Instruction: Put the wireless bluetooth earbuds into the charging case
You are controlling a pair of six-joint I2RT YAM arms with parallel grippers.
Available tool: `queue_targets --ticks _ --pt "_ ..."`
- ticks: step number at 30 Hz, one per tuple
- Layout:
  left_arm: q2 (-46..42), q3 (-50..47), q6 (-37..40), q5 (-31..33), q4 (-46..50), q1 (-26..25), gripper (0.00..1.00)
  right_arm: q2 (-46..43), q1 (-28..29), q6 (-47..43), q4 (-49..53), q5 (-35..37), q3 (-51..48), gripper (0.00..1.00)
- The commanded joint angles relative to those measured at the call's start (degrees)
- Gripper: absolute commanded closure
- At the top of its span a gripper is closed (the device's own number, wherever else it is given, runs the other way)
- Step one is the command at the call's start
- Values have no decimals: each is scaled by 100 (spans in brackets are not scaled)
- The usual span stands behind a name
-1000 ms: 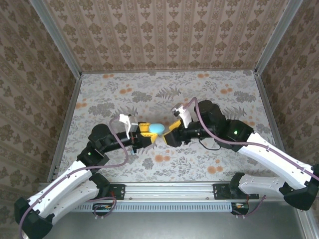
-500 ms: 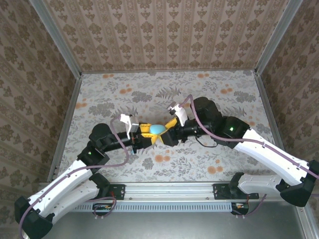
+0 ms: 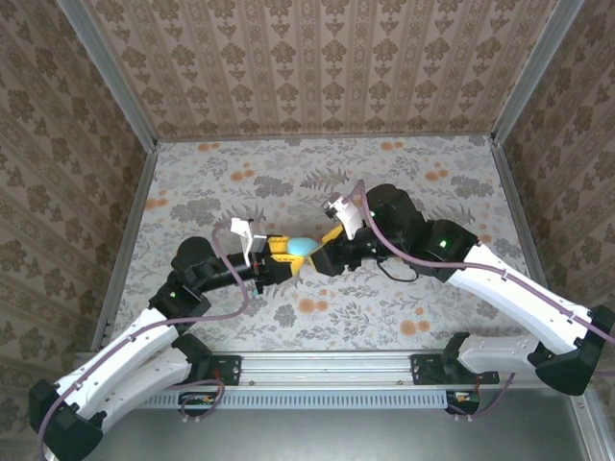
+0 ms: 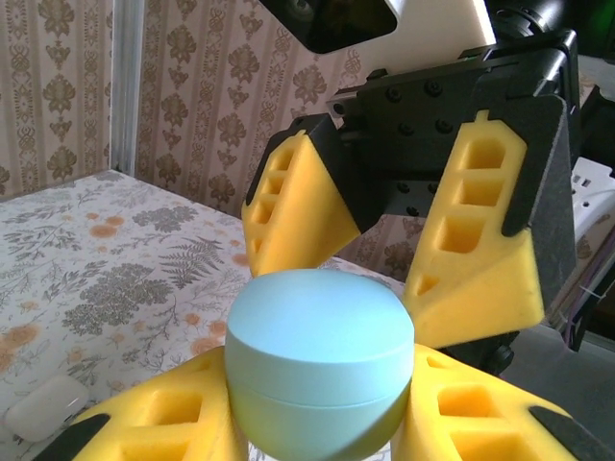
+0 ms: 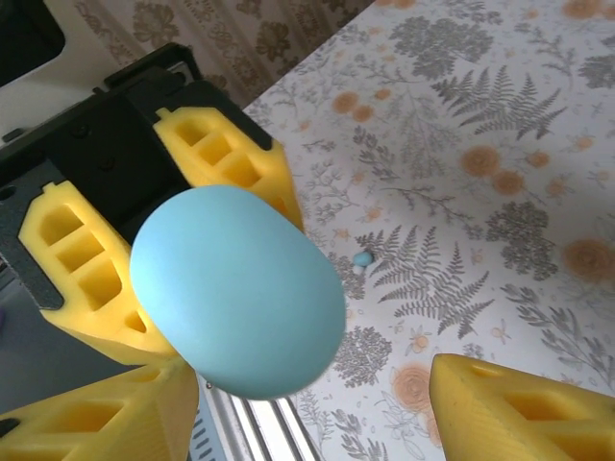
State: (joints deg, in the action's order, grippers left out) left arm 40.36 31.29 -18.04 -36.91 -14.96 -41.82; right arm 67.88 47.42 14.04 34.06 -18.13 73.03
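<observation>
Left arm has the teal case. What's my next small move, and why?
Probably push the lid open with a finger of the open right gripper: the left gripper clamps the teal case by its base, lid shut, and a teal earbud lies on the table.

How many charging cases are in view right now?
2. A pale teal rounded plastic case is clamped in the left gripper; a white plastic case lies on the floral table. Others may be hidden.

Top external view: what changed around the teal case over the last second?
The right gripper, jaws open, moved left toward the teal case as its arm swung in. It has not gripped the case. The left gripper stayed clamped on the case, almost in the same place.
</observation>
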Motion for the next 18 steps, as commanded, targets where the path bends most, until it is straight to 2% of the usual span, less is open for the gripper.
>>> queue_targets --ticks 1,11,18 --pt "-72 163 -86 -318 -228 -28 74 -78 -291 335 15 705 189 35" --pt "-79 125 -86 -272 -232 -22 74 -37 -513 743 -152 393 326 34" --pt "-230 20 -49 -82 -169 -5 74 -464 -547 1050 -278 342 50 33"
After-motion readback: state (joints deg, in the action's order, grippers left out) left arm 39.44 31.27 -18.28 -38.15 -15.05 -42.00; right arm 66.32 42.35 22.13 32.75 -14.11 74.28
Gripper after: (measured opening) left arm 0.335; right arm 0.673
